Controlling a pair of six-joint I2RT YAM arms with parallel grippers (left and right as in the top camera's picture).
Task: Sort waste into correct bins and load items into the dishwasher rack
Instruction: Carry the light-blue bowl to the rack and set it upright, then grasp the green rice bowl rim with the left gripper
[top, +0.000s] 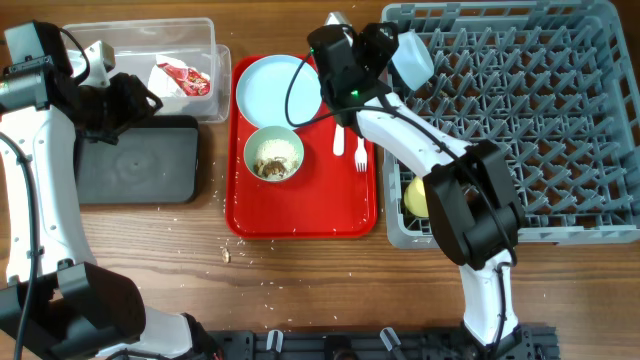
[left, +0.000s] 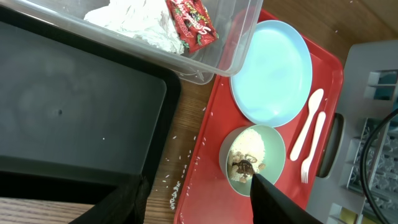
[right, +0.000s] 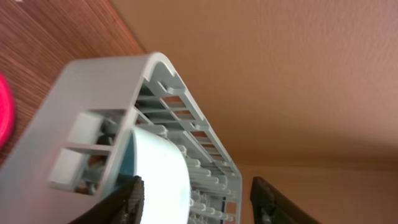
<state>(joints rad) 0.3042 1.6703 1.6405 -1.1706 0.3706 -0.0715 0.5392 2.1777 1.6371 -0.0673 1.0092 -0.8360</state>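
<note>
Right half of the overhead frame: dishwasher rack (top: 560, 232) is mostly bare pegs. Loaded so far: small yellow cup (top: 415, 196), in its lower-left corner.

Left side: black tray (top: 135, 160) holds nothing visible. Above it, the clear tub (top: 130, 30) has the red-and-white wrapper (top: 185, 78) and white paper, so that waste looks sorted.

Centre: red serving tray (top: 300, 215) carries the pale blue plate (top: 272, 85), pale green bowl (top: 249, 150), white spoon (top: 338, 135) and fork (top: 360, 155). None racked. Beige food scraps (top: 270, 165) sit in the green bowl, not binned; stray crumbs (top: 225, 255) lie on the table below the tray.

Pale blue bowl (top: 412, 58) is tilted over the rack's upper-left corner at the right gripper (right: 198, 198). Jaws look spread with the bowl against one finger; I can't tell whether it's gripped or let go.

Left gripper (left: 196, 202) is spread and empty, hovering by the black tray's edge.

Estimate: under half done.
</note>
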